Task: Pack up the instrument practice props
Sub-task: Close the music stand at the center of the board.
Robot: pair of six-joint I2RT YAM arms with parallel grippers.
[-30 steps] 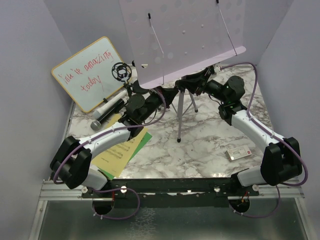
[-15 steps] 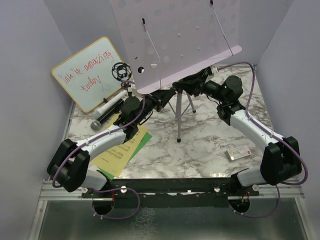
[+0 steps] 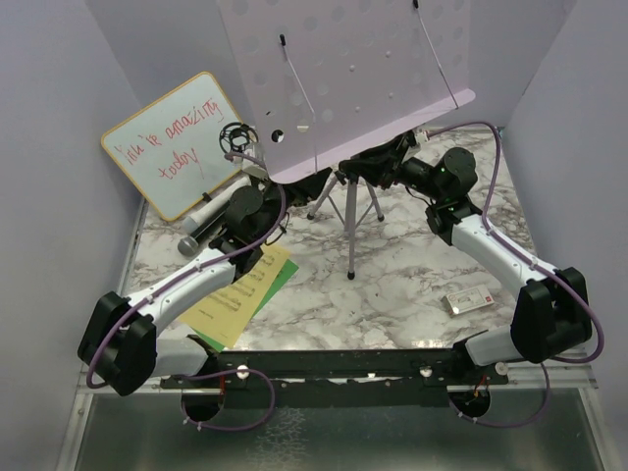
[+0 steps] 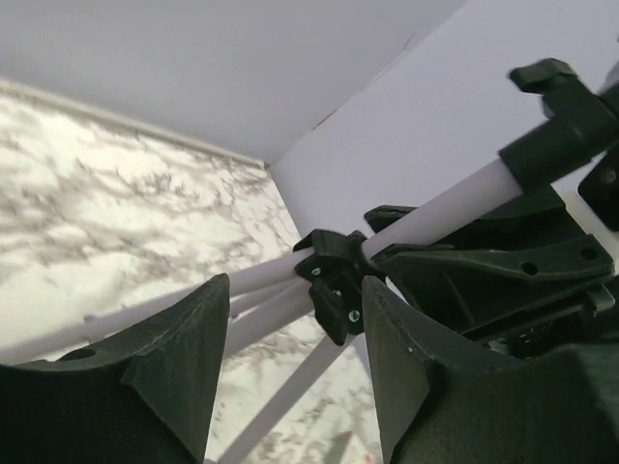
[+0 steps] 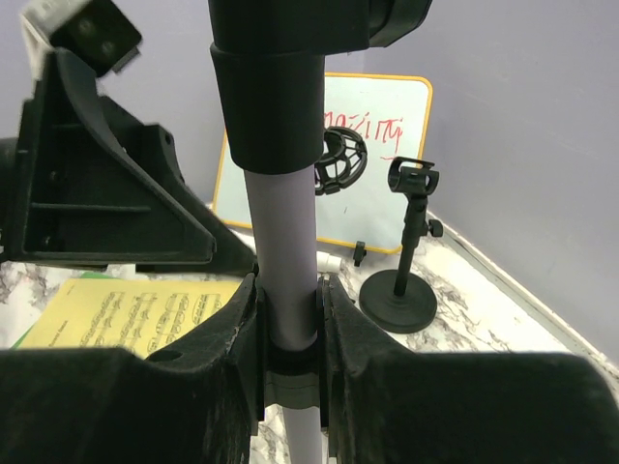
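1. Right hand (image 5: 288,338) is clenched on the music stand's white pole (image 5: 280,242).
2. Left hand (image 4: 290,348) is spread open facing the stand's black leg hub (image 4: 334,280), gripping nothing.
3. Lilac perforated rack (image 3: 343,78) on top looks stiff but top-heavy, so I'd grab the pole, not the skinny legs (image 3: 350,245).
4. Marble worktop (image 3: 392,285) under the stand looks slick, with walls (image 3: 59,98) close around it.

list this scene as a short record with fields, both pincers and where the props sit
right pincer: shut on the music stand pole
left pincer: open, the stand's leg hub showing in the gap, not gripped
music rack: mounted on the stand, tilted back
microphones: lying by the whiteboard
music sheets: flat, partly under the left arm
round-base mic holder: standing, untouched
small white device: flat near the right arm
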